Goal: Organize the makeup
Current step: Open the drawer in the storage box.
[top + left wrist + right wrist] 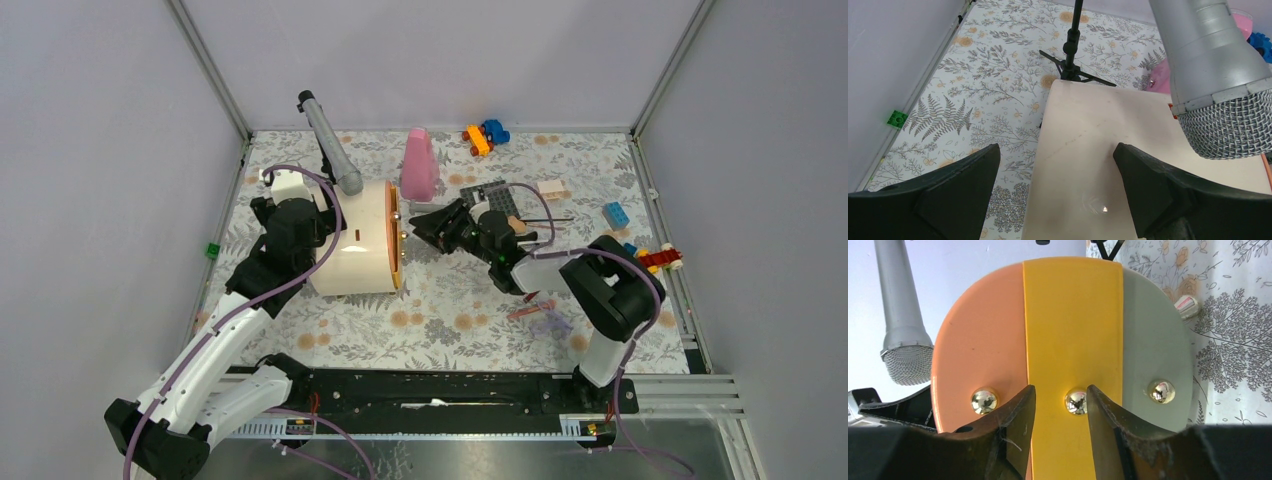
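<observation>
Starting nearest: makeup (530,311) loose on table (440,300) by right arm base, not sorted yet. Right hand (1059,392) part open, fingers just short of knob (1076,401) of yellow drawer (1073,315), gripping nothing. Tip imo: centre on knob, pinch firm, pull straight out. Left hand (1055,150) wide open, empty, straddling box (1083,130) top. Brace it so box doesn't slide.

- Silver microphone (333,150) tilted on black stand, back left.
- Pink cone bottle (418,166) upright, dark grey studded plate (503,195) just right.
- Orange and blue bricks (485,136) at back edge; blue brick (616,214) far right.
- Green brick (212,250) off left edge of tabletop (440,310).
</observation>
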You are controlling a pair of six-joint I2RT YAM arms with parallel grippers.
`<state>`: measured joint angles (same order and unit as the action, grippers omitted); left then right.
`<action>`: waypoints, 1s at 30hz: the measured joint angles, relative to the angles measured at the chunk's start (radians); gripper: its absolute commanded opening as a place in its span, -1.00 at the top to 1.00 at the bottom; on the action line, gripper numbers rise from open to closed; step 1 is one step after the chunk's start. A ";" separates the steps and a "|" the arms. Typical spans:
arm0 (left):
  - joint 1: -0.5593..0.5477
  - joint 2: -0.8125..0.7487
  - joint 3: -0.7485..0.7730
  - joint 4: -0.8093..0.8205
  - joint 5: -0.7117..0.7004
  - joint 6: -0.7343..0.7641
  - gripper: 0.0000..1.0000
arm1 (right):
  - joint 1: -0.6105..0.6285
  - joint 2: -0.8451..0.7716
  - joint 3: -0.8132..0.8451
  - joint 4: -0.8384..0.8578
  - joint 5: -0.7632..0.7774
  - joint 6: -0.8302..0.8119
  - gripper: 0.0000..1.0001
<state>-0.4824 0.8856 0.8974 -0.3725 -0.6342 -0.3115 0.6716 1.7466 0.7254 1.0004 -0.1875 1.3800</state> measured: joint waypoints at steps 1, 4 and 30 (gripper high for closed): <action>0.000 0.000 0.000 0.000 0.000 0.000 -0.98 | 0.000 0.017 0.009 0.009 -0.015 0.006 0.01; 0.000 0.000 0.000 0.000 0.000 0.000 -0.98 | 0.002 0.067 0.029 0.030 -0.051 0.024 -0.01; 0.006 0.000 0.000 0.001 0.015 -0.002 -0.98 | 0.016 0.143 0.045 0.104 -0.138 0.118 0.83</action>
<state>-0.4759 0.8860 0.8974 -0.3717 -0.6193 -0.3134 0.6872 1.8896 0.7708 1.1046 -0.3252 1.4979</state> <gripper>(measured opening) 0.989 0.322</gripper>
